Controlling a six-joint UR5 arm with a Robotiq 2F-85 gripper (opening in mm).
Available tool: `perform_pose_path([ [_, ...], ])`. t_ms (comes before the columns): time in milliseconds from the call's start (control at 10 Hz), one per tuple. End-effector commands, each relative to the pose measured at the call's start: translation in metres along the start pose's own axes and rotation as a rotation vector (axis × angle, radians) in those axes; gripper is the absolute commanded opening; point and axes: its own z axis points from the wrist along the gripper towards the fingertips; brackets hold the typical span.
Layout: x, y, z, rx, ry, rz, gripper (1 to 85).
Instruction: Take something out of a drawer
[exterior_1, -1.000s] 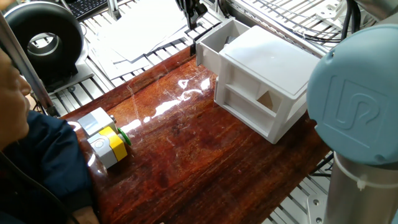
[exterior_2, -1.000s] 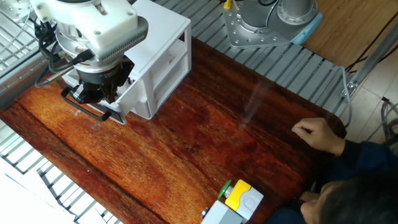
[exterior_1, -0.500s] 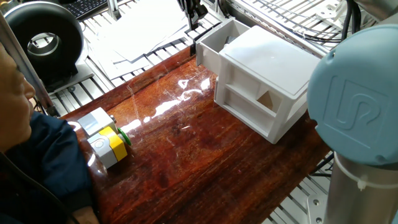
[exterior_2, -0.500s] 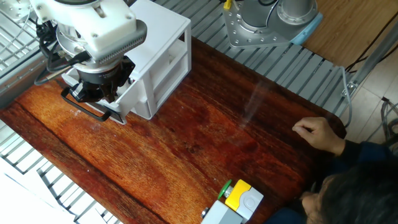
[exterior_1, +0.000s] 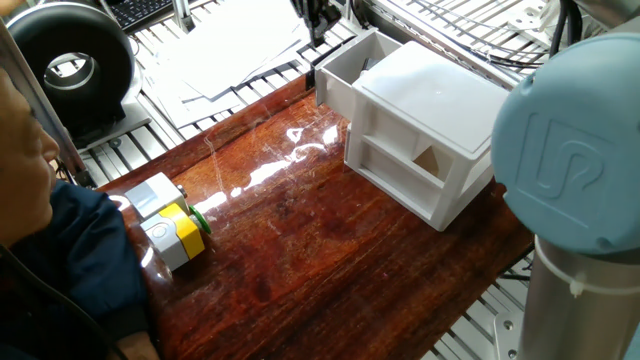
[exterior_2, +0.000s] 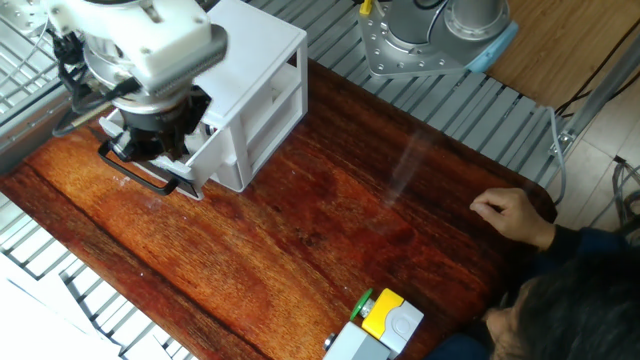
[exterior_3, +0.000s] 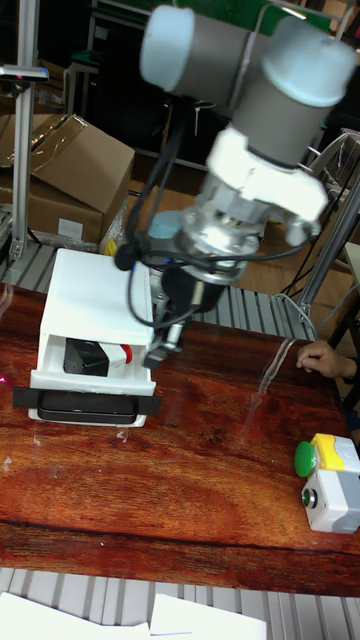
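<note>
The white drawer (exterior_3: 90, 385) stands pulled out of the white cabinet (exterior_3: 92, 292), its black handle facing front. Inside lies the something (exterior_3: 88, 357), a black-and-white block with a red knob at its right end. My gripper (exterior_3: 160, 342) hangs blurred just right of the open drawer's front corner, a little above it, with nothing seen between its fingers. In the other fixed view the gripper (exterior_2: 155, 140) covers the drawer (exterior_2: 205, 160) from above and hides the block. In one fixed view only dark fingers (exterior_1: 318, 18) show beyond the drawer (exterior_1: 345, 60).
A grey-and-yellow block with a green knob (exterior_3: 328, 480) sits at the table's far end from the cabinet. A person's hand (exterior_2: 508, 215) rests on the table edge near it. Papers (exterior_1: 230, 50) and a round black device (exterior_1: 70, 65) lie beyond the table.
The gripper has shifted slightly sideways over the drawer's outer end. The drawer, the cabinet and the grey-and-yellow block have not moved.
</note>
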Motion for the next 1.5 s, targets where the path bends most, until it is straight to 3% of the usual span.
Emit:
perform_pose_path([
  [0,0.032,-0.009,0.024,0.021,-0.017,-0.075,1.0],
  [100,0.038,-0.014,0.035,0.047,0.000,-0.063,1.0],
  [300,0.033,-0.014,0.047,0.049,-0.023,-0.067,1.0],
  [700,0.036,0.006,0.036,-0.012,-0.014,-0.126,1.0],
  [1000,0.029,0.019,0.037,-0.062,-0.045,-0.186,1.0],
  [1400,0.024,0.003,0.051,-0.026,-0.058,-0.196,1.0],
])
